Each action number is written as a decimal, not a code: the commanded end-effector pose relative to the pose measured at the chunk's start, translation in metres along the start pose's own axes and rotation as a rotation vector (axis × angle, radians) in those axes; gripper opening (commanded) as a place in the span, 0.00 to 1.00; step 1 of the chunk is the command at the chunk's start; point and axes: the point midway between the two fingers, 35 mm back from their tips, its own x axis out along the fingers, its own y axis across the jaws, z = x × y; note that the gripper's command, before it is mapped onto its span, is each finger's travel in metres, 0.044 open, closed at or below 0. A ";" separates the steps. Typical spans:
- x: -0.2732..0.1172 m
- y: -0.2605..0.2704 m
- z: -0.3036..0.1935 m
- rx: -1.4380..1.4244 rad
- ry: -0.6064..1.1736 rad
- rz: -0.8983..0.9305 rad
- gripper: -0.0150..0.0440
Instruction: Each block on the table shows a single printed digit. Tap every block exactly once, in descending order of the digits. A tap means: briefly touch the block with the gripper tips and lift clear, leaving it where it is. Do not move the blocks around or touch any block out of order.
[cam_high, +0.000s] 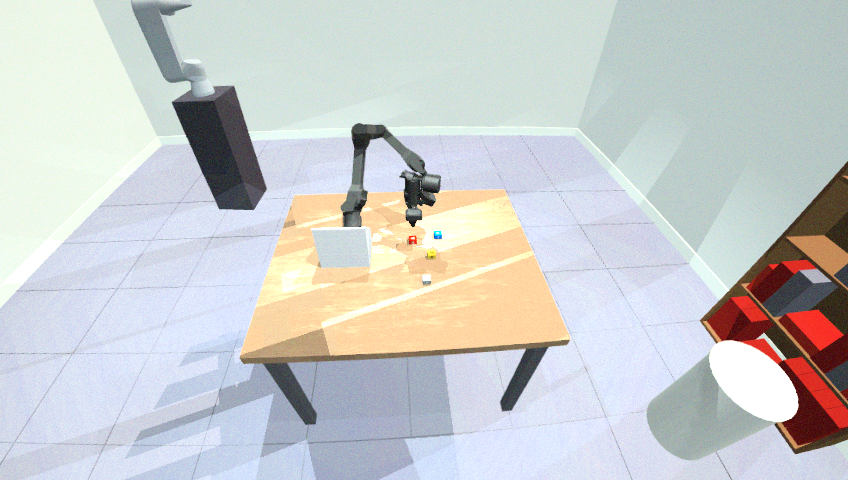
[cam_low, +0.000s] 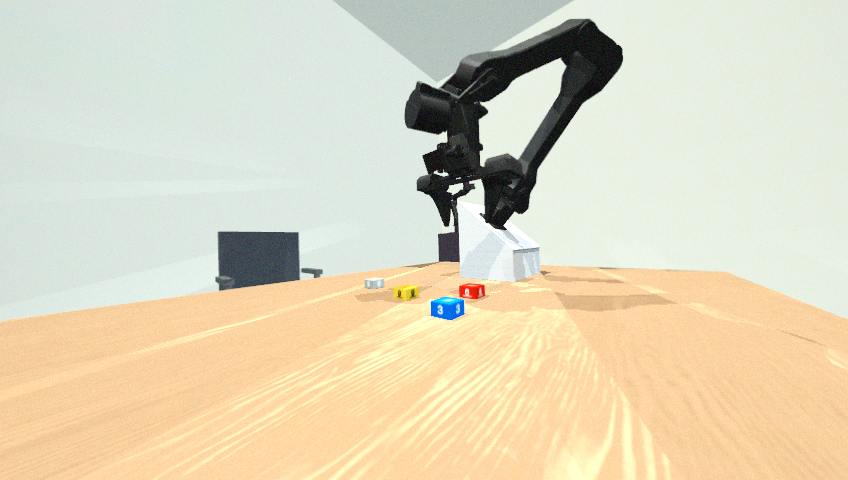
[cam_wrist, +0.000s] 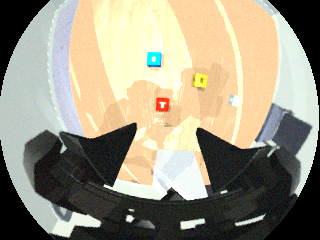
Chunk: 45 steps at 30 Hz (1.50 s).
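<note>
A blue block (cam_high: 437, 234) (cam_low: 447, 308) (cam_wrist: 154, 59) shows a 3. A red block (cam_high: 412, 240) (cam_low: 471, 290) (cam_wrist: 162, 104) lies nearest the gripper in the wrist view; its digit is unclear. A yellow block (cam_high: 431, 253) (cam_low: 406, 292) (cam_wrist: 200, 80) has a dark digit I cannot read surely. A white block (cam_high: 426, 279) (cam_low: 374, 283) (cam_wrist: 234, 100) lies farther off, its digit unreadable. All four rest apart on the table (cam_high: 476, 321). My gripper (cam_high: 412, 224) (cam_low: 468, 224) (cam_wrist: 167, 128) is open and empty, pointing down above the table, touching no block.
A white slanted box (cam_high: 342, 248) (cam_low: 487, 255) (cam_wrist: 177, 167) stands by the arm's base, left of the blocks in the top view. A dark chair (cam_low: 258, 255) stands beyond the table edge. A bookshelf and a large pale cylinder (cam_high: 708, 410) are off the table.
</note>
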 end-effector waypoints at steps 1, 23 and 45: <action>0.001 0.002 -0.003 0.010 -0.003 0.004 0.93; -0.005 0.015 0.062 0.008 -0.006 0.002 0.93; -0.001 0.032 0.122 0.005 -0.008 0.005 0.93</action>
